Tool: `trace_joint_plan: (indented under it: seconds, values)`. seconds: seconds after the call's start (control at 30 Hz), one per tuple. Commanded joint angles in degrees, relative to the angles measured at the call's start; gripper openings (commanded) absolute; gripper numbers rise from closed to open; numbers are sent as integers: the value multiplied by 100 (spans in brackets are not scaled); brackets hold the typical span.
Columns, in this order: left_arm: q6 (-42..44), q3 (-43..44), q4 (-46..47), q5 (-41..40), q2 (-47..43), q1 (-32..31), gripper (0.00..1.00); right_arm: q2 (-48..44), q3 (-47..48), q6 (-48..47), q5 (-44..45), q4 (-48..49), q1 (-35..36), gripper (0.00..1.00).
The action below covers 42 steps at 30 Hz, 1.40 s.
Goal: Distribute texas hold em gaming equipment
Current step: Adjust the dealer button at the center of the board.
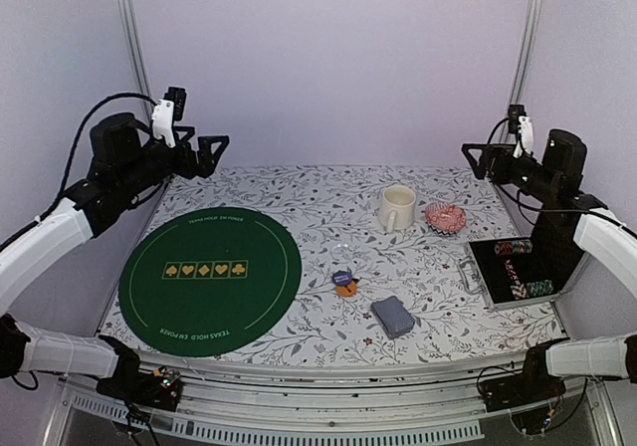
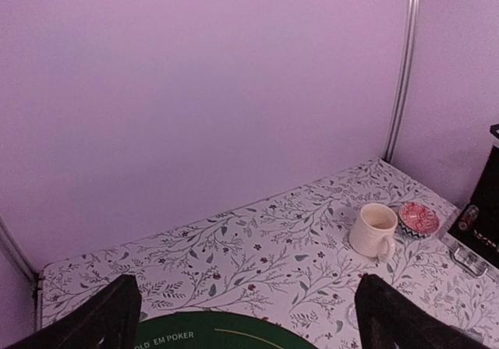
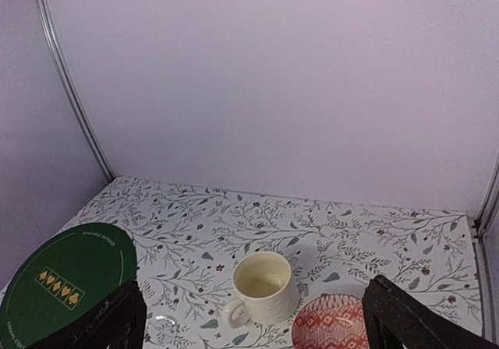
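A grey-blue deck of cards [image 1: 393,317] lies at the table's front centre. An orange disc button [image 1: 346,289] lies just behind it with a small dark piece [image 1: 342,278] on top. Striped poker chips [image 1: 514,248] sit in an open black case [image 1: 498,292] at the right. A clear disc [image 3: 160,323] lies left of the mug in the right wrist view. I cannot make out a black-and-red triangular marker. My left gripper [image 1: 211,153] and right gripper [image 1: 476,157] are raised high near the back, both open and empty.
A round green poker mat [image 1: 209,279] covers the left of the table. A cream mug [image 1: 396,207] and a red-patterned dish [image 1: 445,217] stand at the back right. They also show in the right wrist view: mug [image 3: 265,287], dish [image 3: 331,326]. Metal frame posts stand at the back corners.
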Motion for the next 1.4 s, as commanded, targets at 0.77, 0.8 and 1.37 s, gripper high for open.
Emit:
trace_joint_plan:
  seconds: [0.77, 0.8, 1.37]
  values:
    - [801, -463, -1565, 1196, 165, -1294, 98, 1894, 2700, 718, 3438, -6821, 1289, 99]
    - [800, -504, -1536, 1216, 165, -1292, 98, 1884, 2672, 708, 3346, -6742, 1288, 99]
    - [864, -681, -1420, 2074, 739, -1740, 98, 2678, 2456, 1806, 1013, -5540, 2767, 92]
